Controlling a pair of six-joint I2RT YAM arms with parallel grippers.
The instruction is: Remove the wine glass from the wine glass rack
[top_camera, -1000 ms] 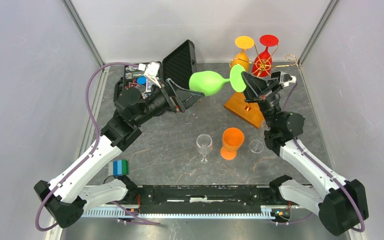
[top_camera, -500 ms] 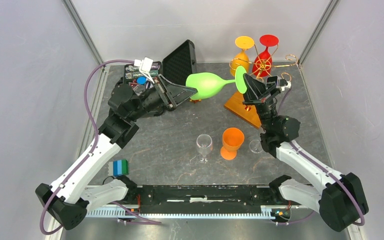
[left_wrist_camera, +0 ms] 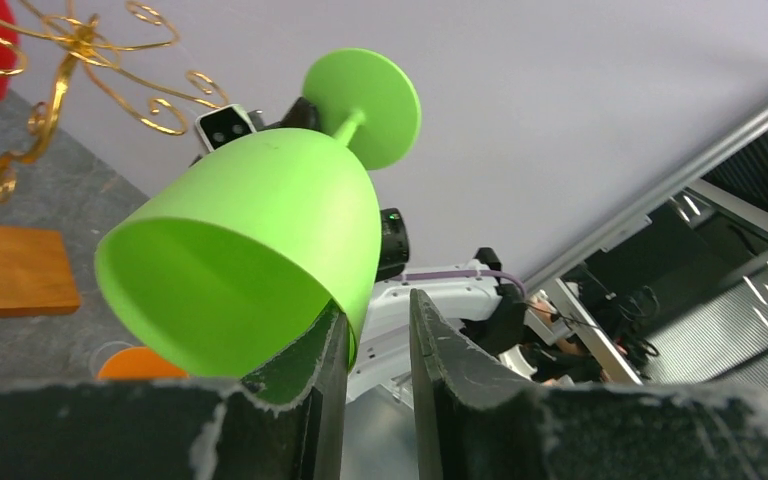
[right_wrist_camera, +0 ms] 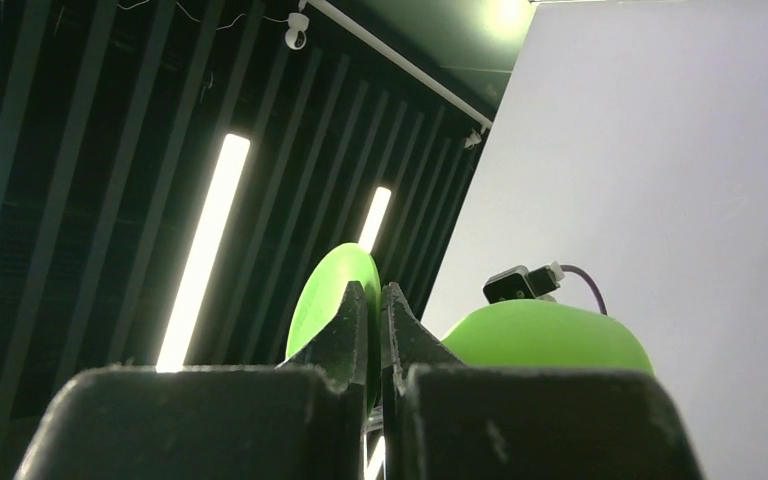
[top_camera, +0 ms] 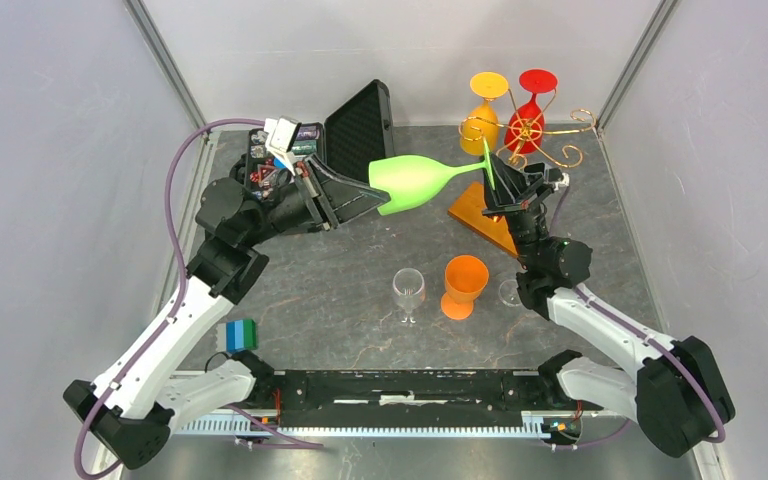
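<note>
a: the left arm has eased back and up a little over the last second and its jaws have drawn in from wide. the green wine glass has rolled, so its foot now shows edge-on from above.
b: it hangs on its side in the air, clear of the wine glass rack and just in front of it. the right gripper is clamped tight on the foot disc.
a: and the left gripper sits astride the bowl's rim, one finger inside and one outside. its jaws are apart, with daylight showing on the outer side.
b: looks like a handover. the better play is probably for the left to finish closing gently on that thin wall before the right lets go, or the glass could tip on its lip.
a: then draw it away from the gold curls, where a yellow glass and a red glass hang upside down.
b: below, the grey mottled table carries an orange cup, a clear glass and an open black case.
a: pale walls on three sides, and a dark slatted ceiling with strip lights overhead.
</note>
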